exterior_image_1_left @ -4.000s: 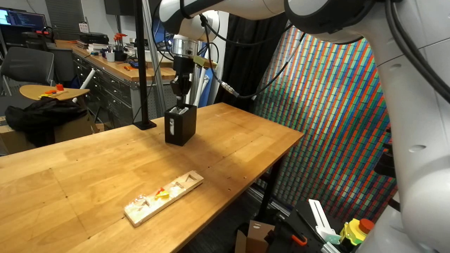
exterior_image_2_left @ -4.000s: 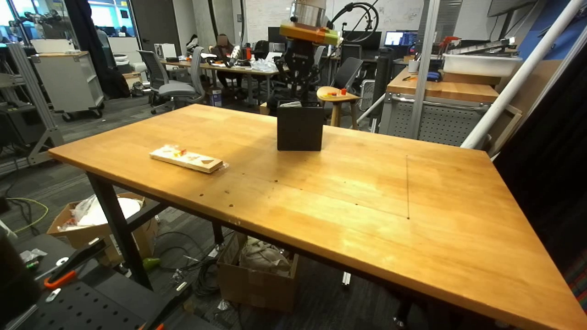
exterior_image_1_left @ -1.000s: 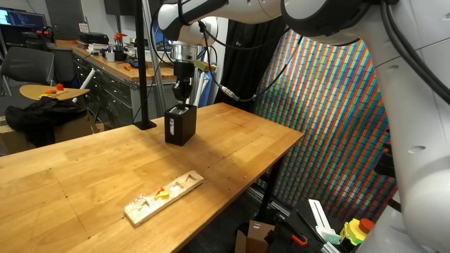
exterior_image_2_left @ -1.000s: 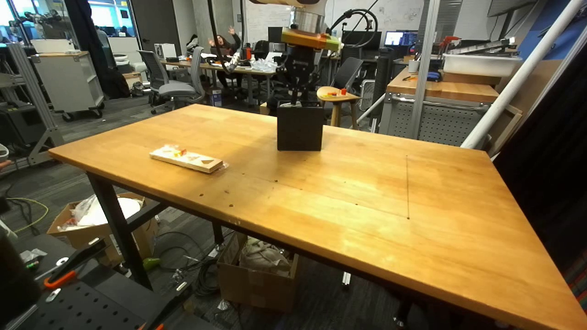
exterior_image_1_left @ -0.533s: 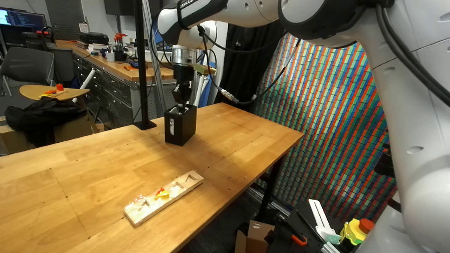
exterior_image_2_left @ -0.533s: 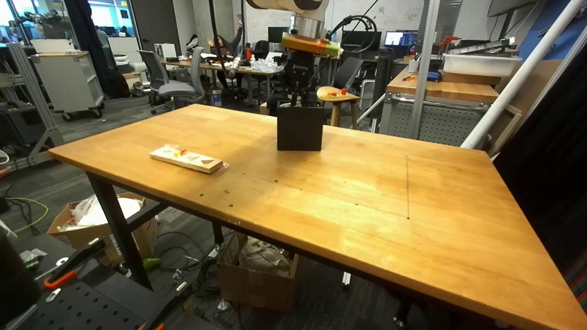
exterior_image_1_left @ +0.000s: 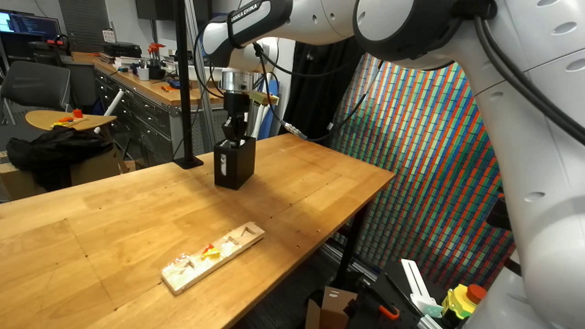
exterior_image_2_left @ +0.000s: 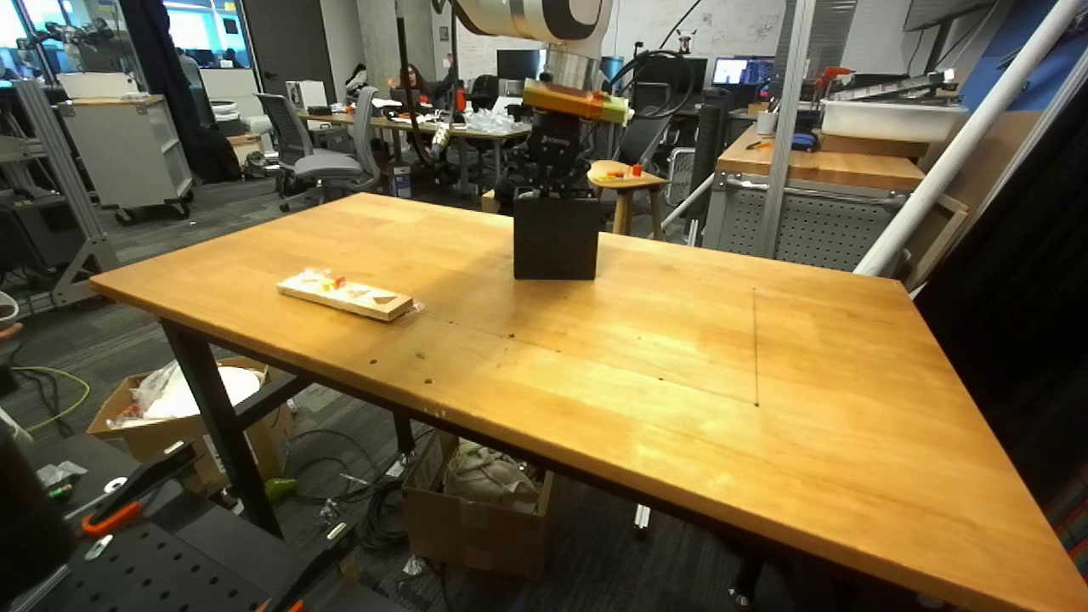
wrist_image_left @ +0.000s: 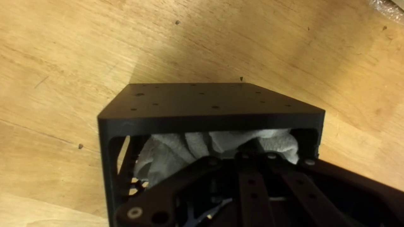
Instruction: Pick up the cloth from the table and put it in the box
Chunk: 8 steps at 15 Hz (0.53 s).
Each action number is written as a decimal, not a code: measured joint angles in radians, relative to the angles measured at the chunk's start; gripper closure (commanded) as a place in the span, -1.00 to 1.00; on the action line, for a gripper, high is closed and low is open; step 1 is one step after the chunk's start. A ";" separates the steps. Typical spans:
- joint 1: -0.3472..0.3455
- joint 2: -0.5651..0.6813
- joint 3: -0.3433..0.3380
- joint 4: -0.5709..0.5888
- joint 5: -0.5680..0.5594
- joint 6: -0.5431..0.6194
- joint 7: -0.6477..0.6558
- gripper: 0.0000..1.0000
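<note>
Looks Late in the Placing

Starts, at the left of the wrist view, with the slotted end wall of the dark box (wrist_image_left: 208,101), upright on the table (wrist_image_left: 53,78). Further right, shows the pale cloth (wrist_image_left: 170,151) bunched inside the box, with none seen over the visible rim. Right of the middle, shows the gripper (wrist_image_left: 255,147) pointing down into the opening, among the folds. Seems to be the placing step, probably near its end. Calls next, most likely, for a sure release, then a straight lift clear of the walls, without dragging a fold back out.

Hides the cloth's near part behind the gripper. Leaves the fingertips hard to make out, dark on dark, and out of sight inside the box in both exterior views. Shows links standing close together, the jaws shut, but no proof of jaws pinching cloth: impossible to say whether they are. In the upper right corner, catches a scrap of clear wrap (wrist_image_left: 387,10), cut off by the edge.
</note>
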 measured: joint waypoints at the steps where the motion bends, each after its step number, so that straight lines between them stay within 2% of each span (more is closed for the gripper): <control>1: 0.000 0.007 0.000 0.004 0.000 0.001 0.000 1.00; 8: -0.003 0.047 0.003 0.011 0.020 0.023 0.000 1.00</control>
